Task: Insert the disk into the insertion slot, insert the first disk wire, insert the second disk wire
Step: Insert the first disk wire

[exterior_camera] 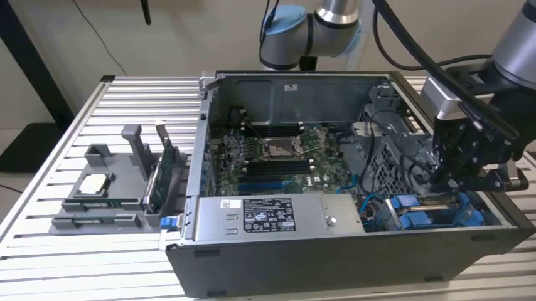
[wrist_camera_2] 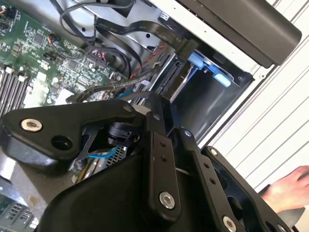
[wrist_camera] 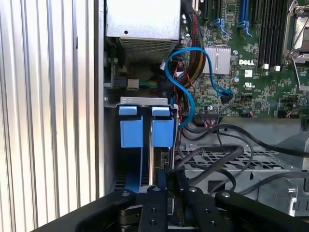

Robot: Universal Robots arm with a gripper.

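Open computer case lies on the slatted metal table, side panel off, insides facing up. It takes up the table's middle & runs toward the edge on the exterior view's right. The arm leans in from that side. The hand is just above the drive bay at the case's near corner on the exterior view's right. The hand is clenched.

Disk is in its blue carrier, down in the bay slot directly under the hand. In the first wrist view two blue tabs stand side by side at the bay's mouth, just beside the case wall.

Blue wire loops from beside the power supply box over to the main board, passing close by the blue tabs. Black wires lie across the perforated cage next to the bay. In the second wrist view a flat black wire ends right at the blue carrier; plugged in or not, can't tell.

Grey parts holder sits just beside the case, toward the table's edge on the exterior view's left, w/ a chip lying in it & a card standing on edge.
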